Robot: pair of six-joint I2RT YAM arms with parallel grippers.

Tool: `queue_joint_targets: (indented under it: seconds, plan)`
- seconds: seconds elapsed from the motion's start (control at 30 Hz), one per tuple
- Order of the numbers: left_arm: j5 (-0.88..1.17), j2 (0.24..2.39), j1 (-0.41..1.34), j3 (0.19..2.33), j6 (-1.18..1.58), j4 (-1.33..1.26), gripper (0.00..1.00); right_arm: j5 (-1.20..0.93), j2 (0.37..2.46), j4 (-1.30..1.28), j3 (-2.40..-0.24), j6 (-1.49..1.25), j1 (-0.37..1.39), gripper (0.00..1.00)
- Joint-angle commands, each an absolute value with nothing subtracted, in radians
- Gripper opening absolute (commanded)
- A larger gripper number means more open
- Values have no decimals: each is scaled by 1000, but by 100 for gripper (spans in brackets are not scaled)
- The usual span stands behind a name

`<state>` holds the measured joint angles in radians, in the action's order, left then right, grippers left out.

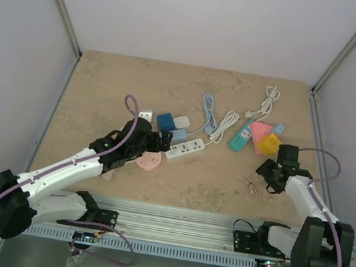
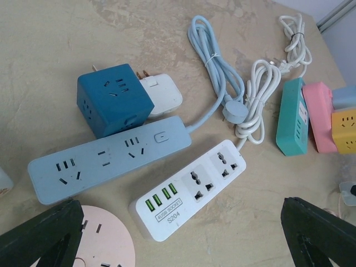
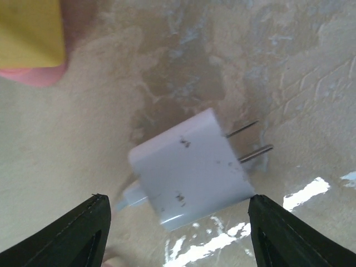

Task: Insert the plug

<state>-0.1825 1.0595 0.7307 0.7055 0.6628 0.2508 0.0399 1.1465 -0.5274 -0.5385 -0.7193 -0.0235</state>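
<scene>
A white two-prong plug (image 3: pixel 192 167) lies on the table in the right wrist view, prongs pointing right and a short cable stub at its left. My right gripper (image 3: pixel 177 199) is open and straddles it; the right finger (image 3: pixel 289 233) is near the plug's lower corner, and the left finger (image 3: pixel 72 233) stands apart. In the top view that gripper (image 1: pixel 270 170) hides the plug. A white power strip (image 2: pixel 189 189) with green USB ports and two sockets lies under my open left gripper (image 2: pixel 179 203), which holds nothing. The strip (image 1: pixel 186 148) also shows in the top view, with the left gripper (image 1: pixel 160 141) beside it.
Around the white strip lie a blue power strip (image 2: pixel 108 158), a dark blue cube socket (image 2: pixel 114 97), a white adapter (image 2: pixel 161 94), a pink round socket (image 2: pixel 105 239) and coiled cables (image 2: pixel 256 94). Teal (image 2: pixel 292 117), pink (image 2: pixel 320 114) and yellow (image 2: pixel 345 128) sockets lie to the right. A thin cable (image 1: pixel 249 184) lies near the right gripper.
</scene>
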Motion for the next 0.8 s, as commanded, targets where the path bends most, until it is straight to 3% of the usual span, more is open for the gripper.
queue_joint_targets:
  seconds: [0.0,0.17,0.27,0.43,0.6,0.77]
  plan:
    - [-190,1066,727,711,645,218,99,129,1219,-498,-558,-695,-20,68]
    - [-170,1090,727,728,651,205,99,184,1242,-499,-574,-662,-18,83]
    - [-169,1100,727,733,652,199,100,188,1260,-455,-571,-634,-18,85]
    - [-173,1111,727,744,649,204,99,177,1349,-443,-603,-624,-18,69]
    - [-170,1114,727,746,654,207,100,161,1305,-449,-589,-648,-18,54]
    - [-169,1105,727,745,654,203,99,107,1216,-447,-570,-658,-18,47]
